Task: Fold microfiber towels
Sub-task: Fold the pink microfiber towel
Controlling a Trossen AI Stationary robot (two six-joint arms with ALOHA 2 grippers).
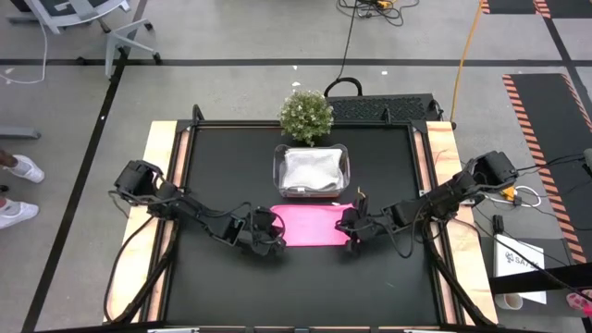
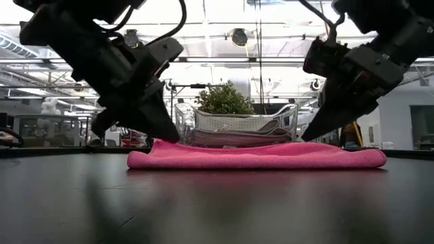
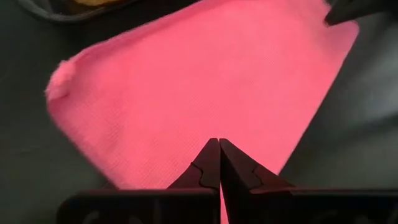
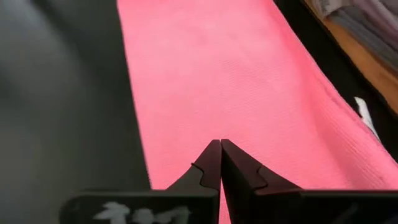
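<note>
Down low, both pincers are closed and empty — left pincer [image 1: 271, 242] at one end of the pink towel [image 1: 313, 225], right pincer [image 1: 352, 229] at the other. It lies folded on the bench [image 1: 305, 287] — just before the tub [image 1: 312, 170].

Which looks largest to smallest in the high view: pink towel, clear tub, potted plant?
1. Pink towel, widest patch.
2. Clear tub, slightly smaller.
3. Potted plant, smallest, and it stands behind the tub.

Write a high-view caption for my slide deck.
Both shut hands, left and right, at opposite ends of the folded pink towel.
</note>
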